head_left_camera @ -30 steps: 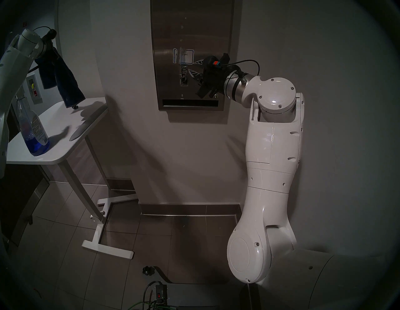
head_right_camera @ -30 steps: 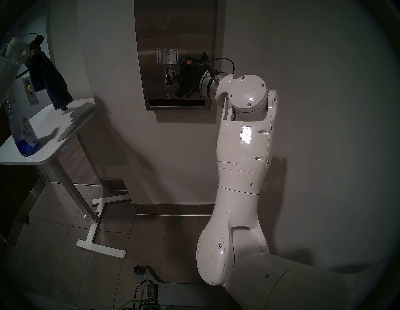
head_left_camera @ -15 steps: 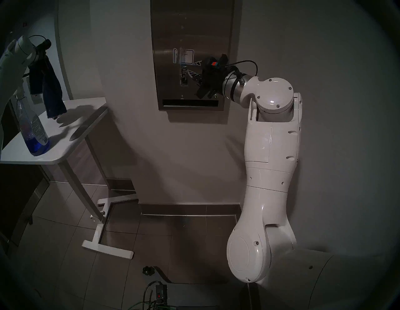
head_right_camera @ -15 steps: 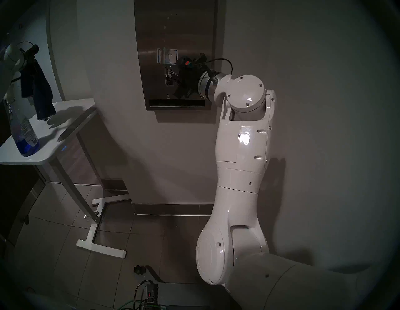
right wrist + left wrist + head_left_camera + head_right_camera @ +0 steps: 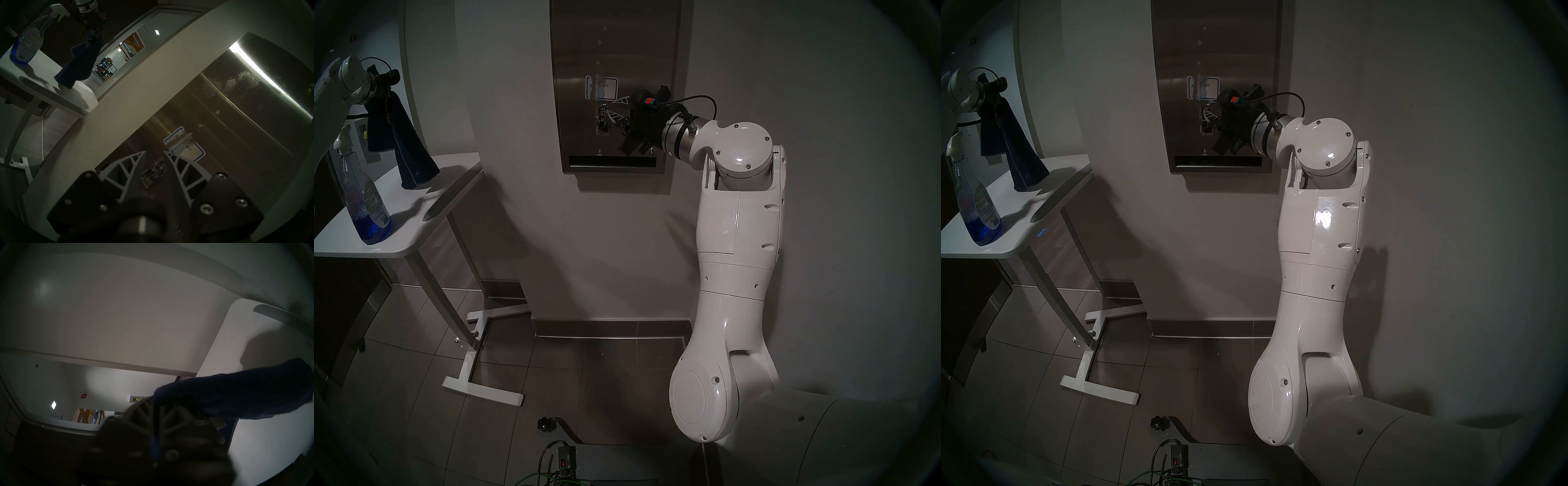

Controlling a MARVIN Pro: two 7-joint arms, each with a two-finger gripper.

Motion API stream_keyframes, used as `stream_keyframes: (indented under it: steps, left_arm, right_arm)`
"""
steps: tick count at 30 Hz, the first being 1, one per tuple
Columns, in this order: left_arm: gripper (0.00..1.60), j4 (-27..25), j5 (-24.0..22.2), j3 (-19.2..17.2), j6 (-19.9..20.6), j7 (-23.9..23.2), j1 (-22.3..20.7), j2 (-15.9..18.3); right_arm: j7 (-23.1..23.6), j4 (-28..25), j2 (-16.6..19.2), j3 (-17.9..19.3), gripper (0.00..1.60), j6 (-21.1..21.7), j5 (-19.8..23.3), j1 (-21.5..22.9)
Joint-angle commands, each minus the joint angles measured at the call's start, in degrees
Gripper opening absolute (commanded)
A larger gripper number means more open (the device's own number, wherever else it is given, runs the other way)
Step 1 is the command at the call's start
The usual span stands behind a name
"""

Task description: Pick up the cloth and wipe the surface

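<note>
Overhead, dark navy cloth (image 5: 405, 149), pale-stitched hem, limp from the pinching left end effector (image 5: 383, 98); right end effector (image 5: 153, 152) spread.

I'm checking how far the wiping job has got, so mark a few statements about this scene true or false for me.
1. The left gripper is shut on the cloth. True.
2. The cloth lies flat on the white table. False: it hangs from the gripper above the table.
3. The right gripper holds the spray bottle. False: it is open and empty, facing the steel dispenser panel.
4. White smears show on the panel. True.
5. The spray bottle lies on its side. False: it stands upright.
</note>
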Motion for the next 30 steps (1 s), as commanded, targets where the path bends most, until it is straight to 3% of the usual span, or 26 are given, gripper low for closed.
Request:
stream_keyframes:
  steps: [1, 19, 30]
  left_arm:
    - [1.6, -0.7, 1.8, 0.0, -5.0, -2.8, -6.0, -0.3]
    - [1.6, 0.8, 3.9, 0.2, -16.8, -16.7, -11.2, 0.5]
    - [1.6, 1.0, 5.4, 0.3, -24.5, -21.1, -12.4, 0.3]
  right_arm:
    - [-0.9, -1.0, -0.1, 0.2, 0.75, 0.0, 0.0, 2.1]
    - [-0.8, -0.8, 0.0, 0.8, 0.75, -0.3, 0.0, 1.9]
    - [-0.7, -0.5, -0.1, 1.1, 0.75, -0.4, 0.0, 1.6]
